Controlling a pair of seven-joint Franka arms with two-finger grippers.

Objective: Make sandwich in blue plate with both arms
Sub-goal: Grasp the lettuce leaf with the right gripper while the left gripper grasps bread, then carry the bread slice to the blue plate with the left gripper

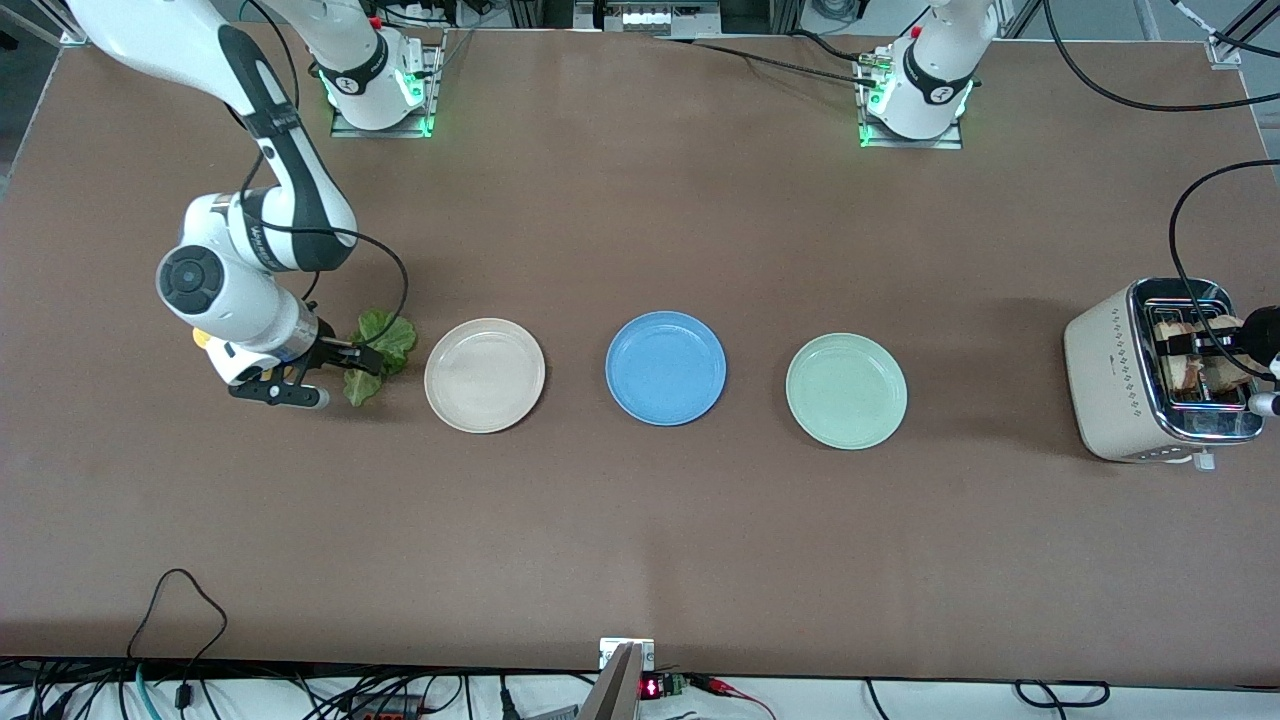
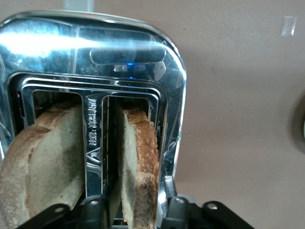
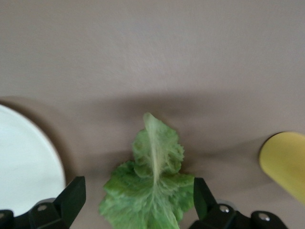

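Over the toaster (image 1: 1130,375), a bread slice (image 2: 138,167) is probably being pinched by the left gripper (image 2: 135,210). The lettuce leaf (image 3: 152,191) is being straddled by the right gripper (image 3: 136,200), its fingers (image 3: 71,198) being held wide.

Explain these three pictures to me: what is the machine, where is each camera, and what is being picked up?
Two white robot arms stand at a brown table. One picture looks down from across the table; the other two come from cameras on each wrist. Three round plates lie in a row: cream-white, medium-blue, pale mint-green. The right gripper, fingers spread, straddles a ruffled green lettuce leaf beside the cream plate. The left gripper is over a beige chrome-topped toaster, fingers either side of one pale tan-crusted bread slice.
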